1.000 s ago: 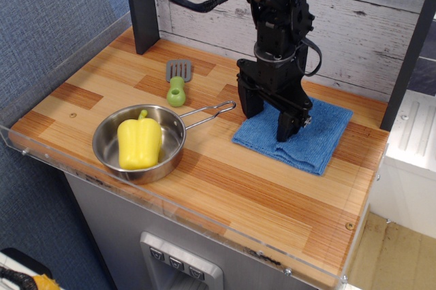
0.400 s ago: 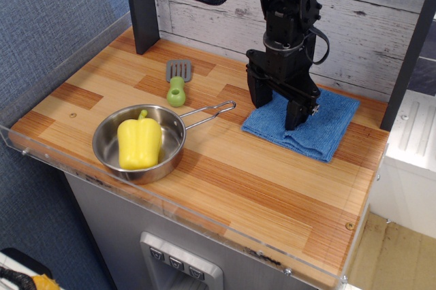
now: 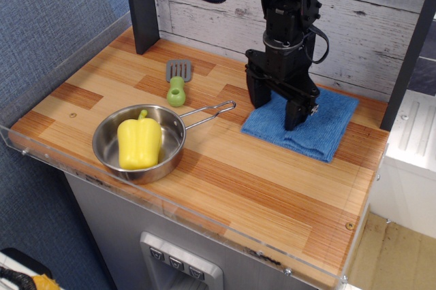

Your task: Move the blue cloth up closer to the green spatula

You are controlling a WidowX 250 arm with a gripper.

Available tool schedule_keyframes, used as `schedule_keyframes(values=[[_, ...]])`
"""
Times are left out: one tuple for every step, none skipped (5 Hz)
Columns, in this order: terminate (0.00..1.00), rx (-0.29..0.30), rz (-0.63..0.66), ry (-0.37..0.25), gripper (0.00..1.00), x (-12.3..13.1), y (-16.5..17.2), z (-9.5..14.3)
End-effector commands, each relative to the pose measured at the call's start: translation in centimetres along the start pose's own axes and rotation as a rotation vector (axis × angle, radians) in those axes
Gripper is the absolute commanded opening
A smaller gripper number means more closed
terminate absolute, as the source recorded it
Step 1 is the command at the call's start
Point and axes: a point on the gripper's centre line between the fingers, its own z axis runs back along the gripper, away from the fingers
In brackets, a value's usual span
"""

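Observation:
The blue cloth [image 3: 321, 129] lies flat at the back right of the wooden counter, close to the plank wall. My gripper [image 3: 276, 107] points straight down over the cloth's left part. Its two black fingers are spread apart, with their tips at or on the cloth. Whether they press it I cannot tell. The green spatula [image 3: 177, 83] lies to the left at the back, its grey slotted head pointing toward the wall. A strip of bare wood separates it from the cloth's left edge.
A steel pan [image 3: 104, 148] holding a yellow pepper [image 3: 139, 141] sits front left, its wire handle [image 3: 210, 112] reaching toward the cloth. A dark post [image 3: 142, 4] stands back left. A clear acrylic lip [image 3: 170, 203] runs along the counter's front edge.
The cloth and my gripper have shifted toward the back wall and slightly right together since a second ago. Since the later earlier frame they have hardly moved.

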Motion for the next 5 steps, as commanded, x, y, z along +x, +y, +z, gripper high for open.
schedule_keyframes(values=[[0.0, 0.03, 0.013, -0.113, 1.0, 1.1, 1.0, 7.4], [0.0, 0.028, 0.015, -0.13, 1.0, 0.9, 1.4, 8.7], [0.0, 0.032, 0.016, -0.136, 1.0, 0.6, 1.7, 9.5], [0.0, 0.027, 0.012, -0.142, 1.0, 0.6, 1.8, 9.9], [0.0, 0.043, -0.022, -0.131, 1.0, 0.7, 1.7, 10.1]])
